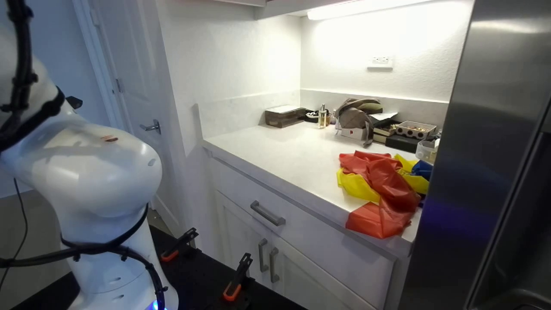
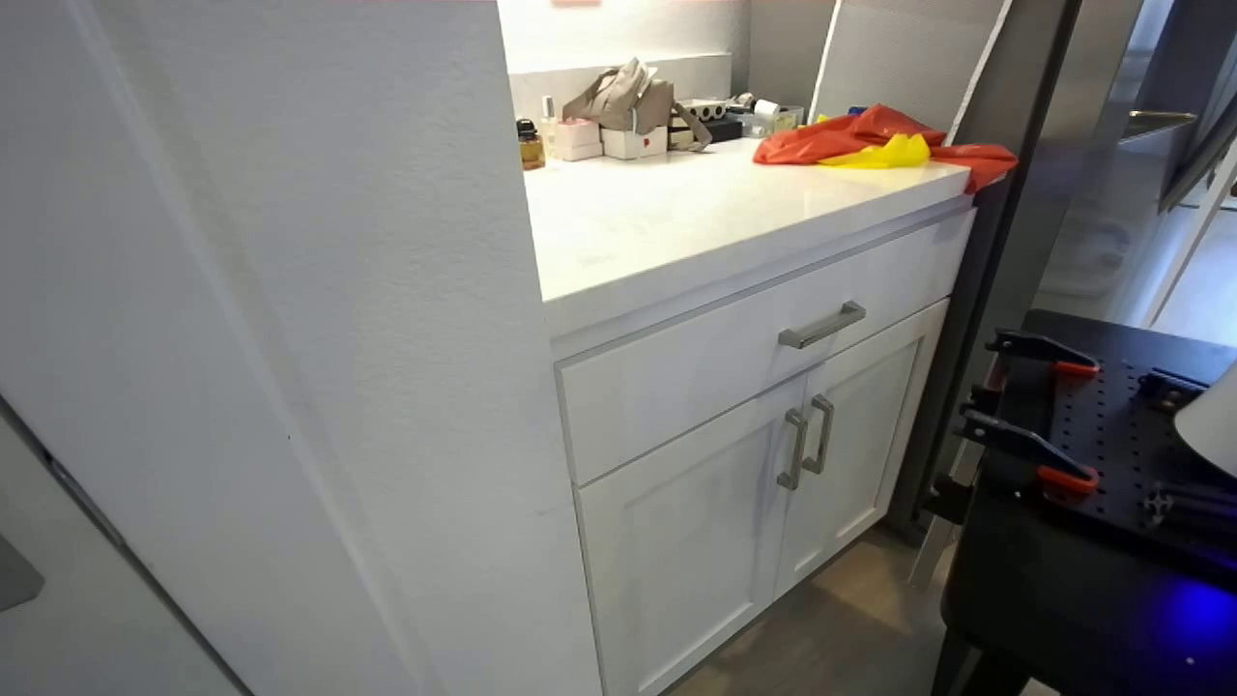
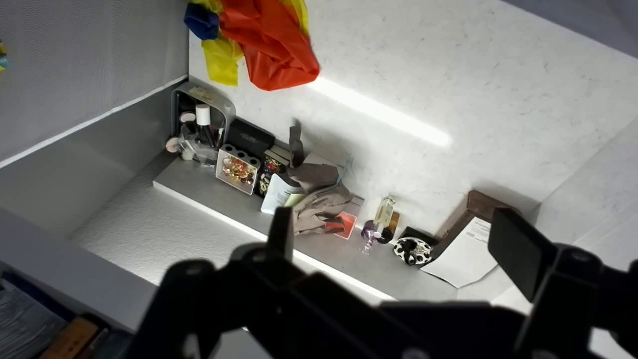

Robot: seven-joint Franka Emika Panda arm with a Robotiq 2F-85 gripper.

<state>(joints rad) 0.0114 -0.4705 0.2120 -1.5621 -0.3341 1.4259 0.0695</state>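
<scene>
Up over the counter [image 1: 275,150] we go: there's the gripper [image 3: 396,224], in the wrist view only, fingers [image 3: 518,249] well apart, nothing pinched between them. So nothing supports the cloth [image 1: 383,189] from above! Red, yellow and blue, it lies slumped at the counter's fridge [image 1: 486,129] end, one red part drooping over the front edge. Thin stuff, I'd say, folding wherever its weight takes it.

Behind it, a tub [image 3: 219,99] corrals a white-capped bottle [image 3: 203,115], and a dotted box [image 1: 411,131] gathers little shiny bits [image 3: 238,170]. A brown bag [image 3: 321,204] slouches over a white box [image 1: 353,132] that seems to prop it up. The perfume bottle [image 1: 322,117] stands on its own base; the brown box [image 1: 284,117], paper [image 3: 463,259] on top, sits near the corner. All lined along the back wall [image 1: 422,73], presumably leaving room in front.

Down here, two clamps [image 2: 1015,435] bite a holed plate [image 2: 1102,416] at the black table's [image 2: 1024,580] edge, probably steadying the arm [image 1: 99,168]; its cable [image 1: 99,247] is strapped close, likely against snagging.
</scene>
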